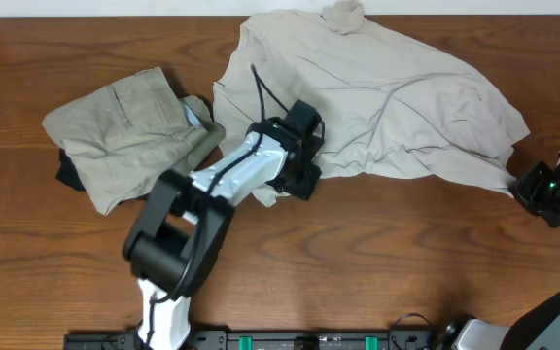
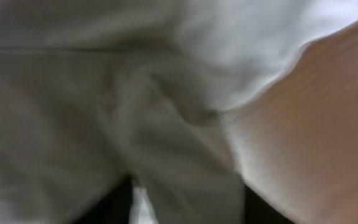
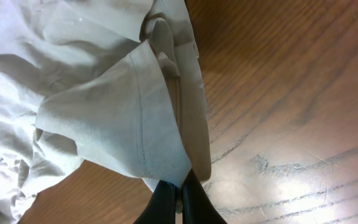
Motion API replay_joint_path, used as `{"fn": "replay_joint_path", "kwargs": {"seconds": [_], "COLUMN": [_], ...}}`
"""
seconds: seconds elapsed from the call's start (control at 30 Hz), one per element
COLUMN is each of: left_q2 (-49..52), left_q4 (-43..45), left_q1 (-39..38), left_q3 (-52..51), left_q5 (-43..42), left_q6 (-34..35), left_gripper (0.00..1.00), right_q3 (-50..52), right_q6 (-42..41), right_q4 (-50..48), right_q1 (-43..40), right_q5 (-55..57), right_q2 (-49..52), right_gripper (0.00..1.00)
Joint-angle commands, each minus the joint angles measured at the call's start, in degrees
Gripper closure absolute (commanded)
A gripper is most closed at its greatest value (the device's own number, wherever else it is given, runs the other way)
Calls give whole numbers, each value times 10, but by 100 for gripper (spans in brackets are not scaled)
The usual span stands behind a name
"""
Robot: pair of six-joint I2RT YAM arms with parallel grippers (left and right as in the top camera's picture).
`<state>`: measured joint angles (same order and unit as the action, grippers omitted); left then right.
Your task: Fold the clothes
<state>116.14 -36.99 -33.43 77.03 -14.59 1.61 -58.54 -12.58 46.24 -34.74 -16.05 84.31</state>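
Right now the cream shirt [image 1: 397, 87] lies spread over the far half of the table [image 1: 406, 262], its long axis running left to right and its collar at the far edge. The khaki garment [image 1: 124, 131] sits apart at the left, already bundled.

My right pincer [image 3: 180, 193] is at the shirt's near right corner. Its 2 fingers are pressed together on the stitched hem there, so that corner is clamped. From it, the whole body of the shirt stretches away to the left and slightly farther from me.

My left pincer [image 1: 304, 151] is over the near left edge of the shirt, where the cloth bunches against the wood. Its own camera is buried in blurred pale folds, but the fingers are still apart, though I cannot tell whether they are closing.

So I have 1 pincer at each end of the near hem, with the shirt lying beyond both. I judge the coming move turns on that line. If both ends are held, the near hem can be carried away from me toward the collar, folding across the short direction. The left arm is nearer the middle of the shirt, while the right has the farther reach.
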Motion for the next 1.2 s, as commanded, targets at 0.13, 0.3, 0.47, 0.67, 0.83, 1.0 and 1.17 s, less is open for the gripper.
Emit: {"fn": "replay_joint_path", "kwargs": {"seconds": [0.13,0.3,0.47,0.67,0.83,1.0,1.17], "left_q2": [-4,-37,-90,-112,-111,-111,-111], "left_q4": [-86,-245,-332,-395,-417,-429,-439], "left_q1": [1,1,1,1,1,1,1], "left_q3": [23,61,64,64,64,64,64], "left_q5": [35,35,31,31,31,31,31], "left_q6": [-13,0,17,20,19,19,19], "left_gripper": [94,94,94,94,94,92,85], "right_q3": [-8,-8,-8,-8,-13,-21,-30], "right_q6": [-7,-7,-7,-7,-7,-7,-7], "right_q4": [-16,-16,-6,25,35,39,33], "right_q1": [-18,-47,-62,-62,-62,-63,-62], "right_q5": [30,47,48,83,94,95,87], "right_q2": [-4,-4,-4,-4,-5,-5,-5], "right_gripper": [98,98,97,97,96,82,73]}}
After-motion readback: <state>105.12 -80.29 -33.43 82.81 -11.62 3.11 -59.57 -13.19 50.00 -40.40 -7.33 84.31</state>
